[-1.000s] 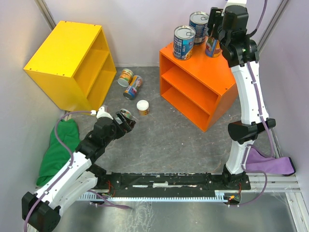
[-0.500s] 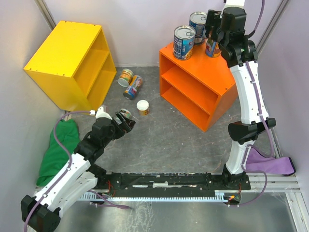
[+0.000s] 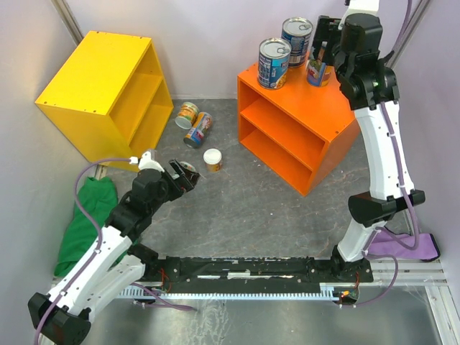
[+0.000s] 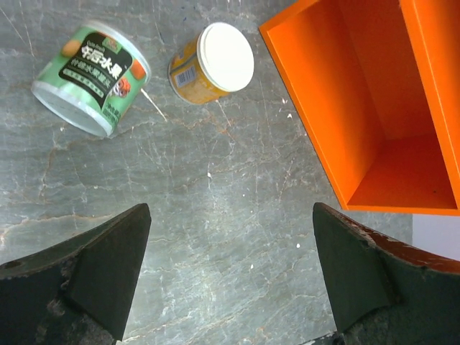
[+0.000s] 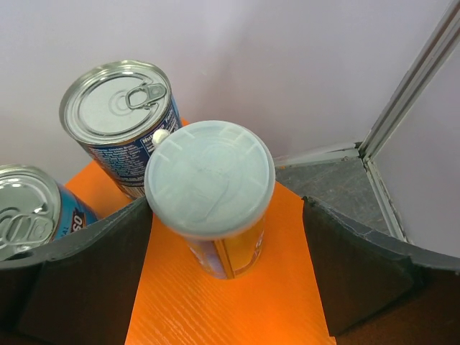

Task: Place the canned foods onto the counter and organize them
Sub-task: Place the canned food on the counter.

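Note:
The orange counter (image 3: 302, 118) carries two blue-labelled tins (image 3: 274, 63) (image 3: 296, 37) and a pale-lidded can (image 3: 318, 73), upright on its top. My right gripper (image 3: 323, 44) is open just above this can; in the right wrist view the can (image 5: 210, 180) stands between the spread fingers (image 5: 86, 280), with both tins (image 5: 118, 115) to its left. On the floor a green-labelled can (image 4: 90, 79) lies on its side beside an upright white-lidded yellow can (image 4: 212, 63). My left gripper (image 4: 230, 215) is open and empty, a little short of them. Two more cans (image 3: 187, 115) (image 3: 199, 129) lie farther back.
A yellow cabinet (image 3: 100, 93) stands tilted at the back left. A green cloth (image 3: 86, 215) lies by the left arm and a purple cloth (image 3: 402, 244) by the right base. Pale lilac walls close in on three sides. The orange counter's open shelves (image 4: 388, 108) face the floor cans.
My right gripper has opened a little wider above the pale-lidded can. The left arm has risen slightly.

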You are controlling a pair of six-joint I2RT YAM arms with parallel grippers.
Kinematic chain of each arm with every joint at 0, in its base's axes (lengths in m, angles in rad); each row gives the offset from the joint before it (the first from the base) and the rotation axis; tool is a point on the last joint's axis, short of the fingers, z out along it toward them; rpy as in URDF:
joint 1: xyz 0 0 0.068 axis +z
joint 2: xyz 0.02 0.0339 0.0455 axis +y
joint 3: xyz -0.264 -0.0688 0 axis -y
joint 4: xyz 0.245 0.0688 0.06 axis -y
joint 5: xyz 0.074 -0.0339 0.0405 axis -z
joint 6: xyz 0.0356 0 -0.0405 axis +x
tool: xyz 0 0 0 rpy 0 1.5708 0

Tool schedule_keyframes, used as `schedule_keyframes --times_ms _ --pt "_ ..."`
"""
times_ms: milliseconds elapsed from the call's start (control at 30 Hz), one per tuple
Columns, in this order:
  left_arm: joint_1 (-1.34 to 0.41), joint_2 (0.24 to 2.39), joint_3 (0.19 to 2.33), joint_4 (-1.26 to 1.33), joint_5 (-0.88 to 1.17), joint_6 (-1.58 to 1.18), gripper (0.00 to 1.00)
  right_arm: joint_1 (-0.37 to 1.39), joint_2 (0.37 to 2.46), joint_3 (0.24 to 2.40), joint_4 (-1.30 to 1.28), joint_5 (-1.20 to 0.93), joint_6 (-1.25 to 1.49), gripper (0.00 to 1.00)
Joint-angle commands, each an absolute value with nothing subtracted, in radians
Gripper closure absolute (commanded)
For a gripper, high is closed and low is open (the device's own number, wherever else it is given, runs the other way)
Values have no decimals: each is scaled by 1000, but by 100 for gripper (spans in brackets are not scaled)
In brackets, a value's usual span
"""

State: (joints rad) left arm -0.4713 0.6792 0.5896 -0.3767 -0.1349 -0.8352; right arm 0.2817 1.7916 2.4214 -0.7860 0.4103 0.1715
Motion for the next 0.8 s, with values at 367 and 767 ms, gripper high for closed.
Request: schedule_keyframes --times_ms 367,767 --pt "-387 816 807 -388 -163 -702 1 305 1635 2360 -761 407 188 8" --pt "-233 1050 876 -261 -19 -706 1 429 1453 2181 -739 442 214 8"
